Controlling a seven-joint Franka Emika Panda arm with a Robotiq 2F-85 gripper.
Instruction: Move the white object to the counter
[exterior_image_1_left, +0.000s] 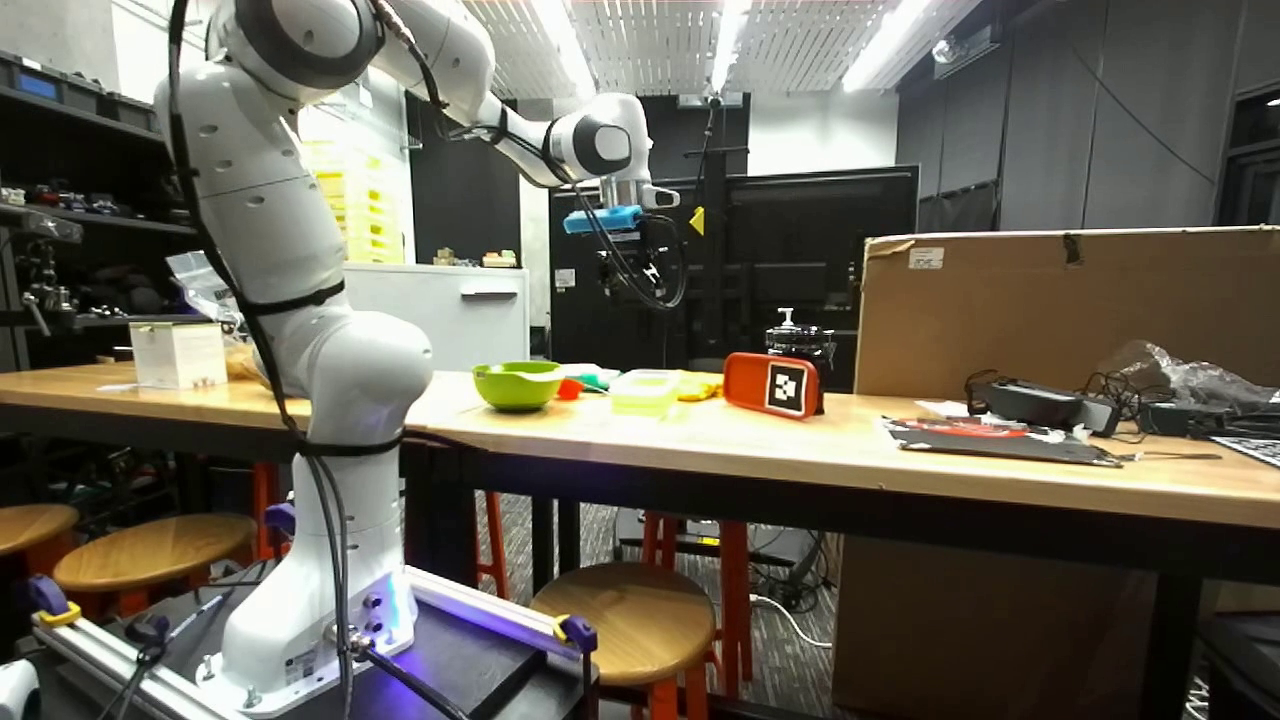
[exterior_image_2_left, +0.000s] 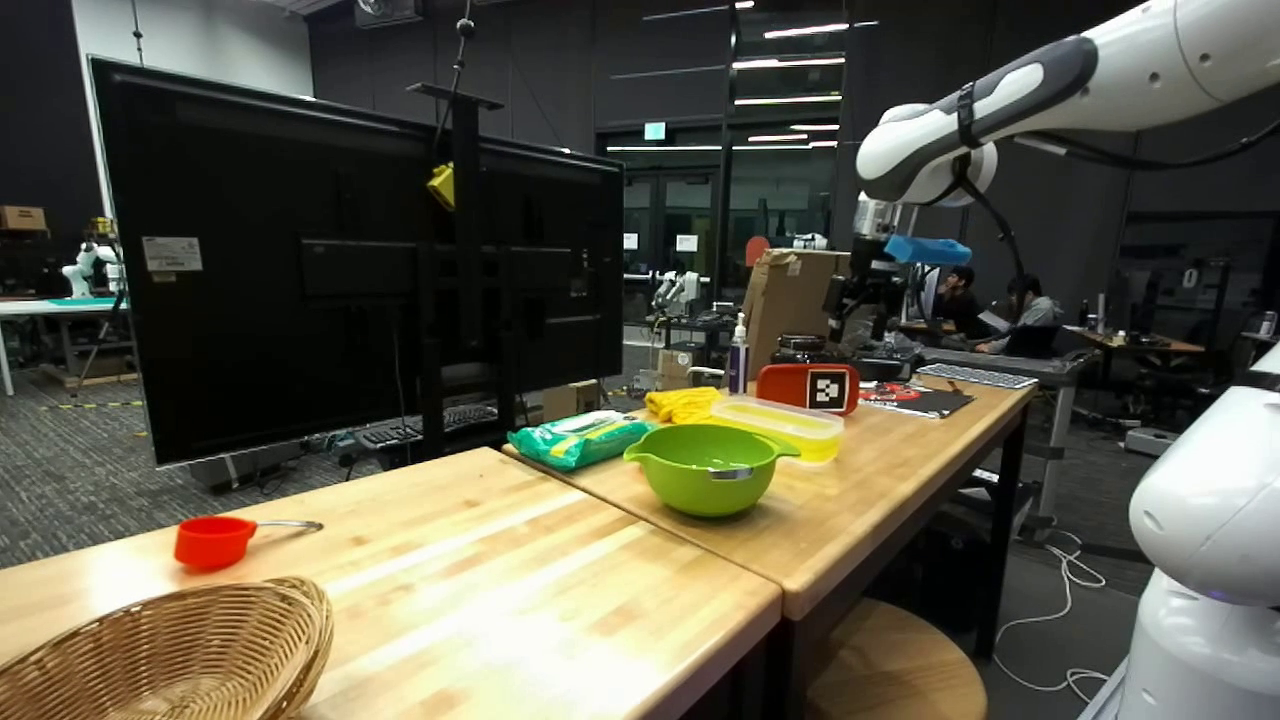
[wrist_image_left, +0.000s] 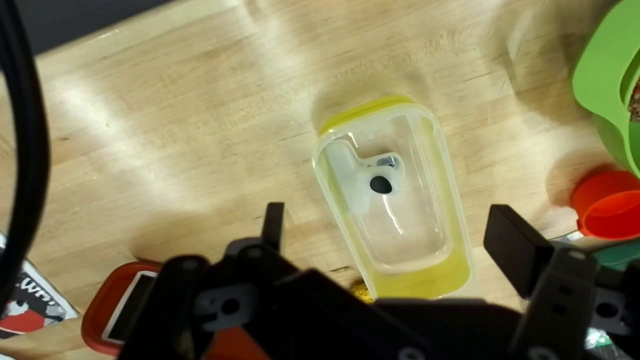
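There lay the prize: the white piece (wrist_image_left: 360, 177) with its round black spot, down inside the translucent yellow-tinted container (wrist_image_left: 417, 285), over by a long wall (whether it touched that wall, I could not tell). The jaws stood wide, nothing between them, well above it all! This looked like the approach, and it called for a neat one: a small shift to centre the jaws on the piece, a partial narrowing to fit within the rim, a straight drop, a pinch on the piece alone, then a lift past the walls before any sideways travel. The wooden worktop (wrist_image_left: 200, 125) beside the container seemed the natural landing spot. And what a pose: in an exterior view the arm (exterior_image_1_left: 275, 200) arched high and out over the worktop, wrist (exterior_image_1_left: 605, 140) hanging, jaws aimed downward.
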